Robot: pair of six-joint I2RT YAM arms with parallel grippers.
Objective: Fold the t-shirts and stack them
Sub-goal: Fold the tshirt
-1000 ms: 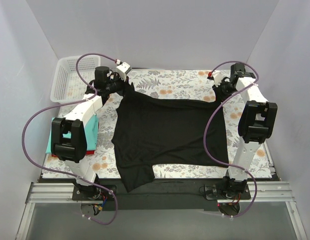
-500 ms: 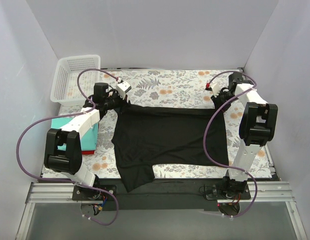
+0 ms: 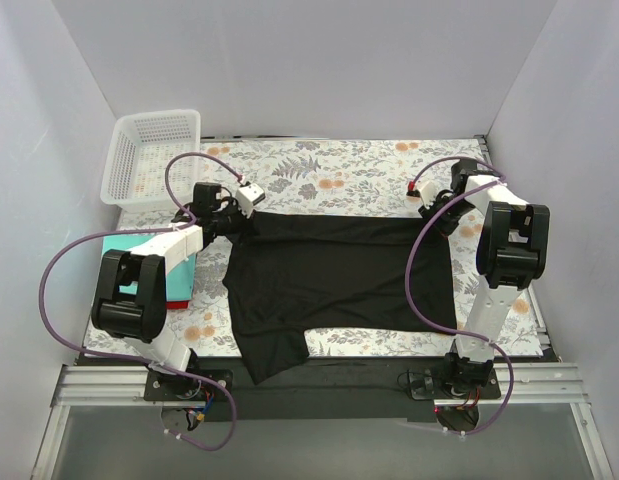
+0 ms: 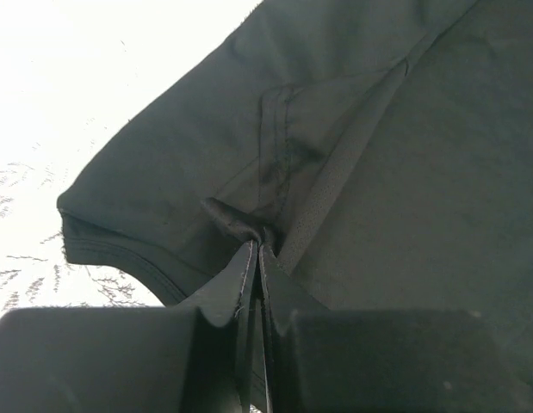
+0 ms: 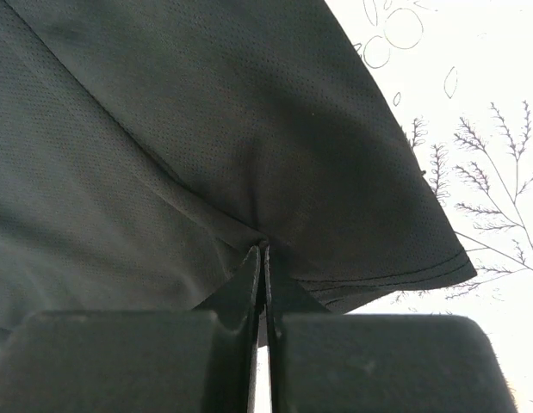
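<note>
A black t-shirt [image 3: 334,275] lies spread across the floral table, one sleeve hanging off the near edge. My left gripper [image 3: 251,218] is shut on its far left corner; in the left wrist view the fingers [image 4: 257,258] pinch a fold of the black fabric [image 4: 352,146] beside the sleeve seam. My right gripper [image 3: 434,220] is shut on the far right corner; in the right wrist view it [image 5: 262,252] pinches the fabric [image 5: 180,129] near the hem. Folded shirts [image 3: 181,268], teal on top with red under, sit stacked at the left.
A white plastic basket [image 3: 149,155] stands at the far left corner. The table [image 3: 339,170] is walled in by white panels on three sides. Purple cables loop off both arms.
Both grippers have come toward me and down with the shirt's far edge, which has been drawn lower and now lies nearly flat and straight on the table.
</note>
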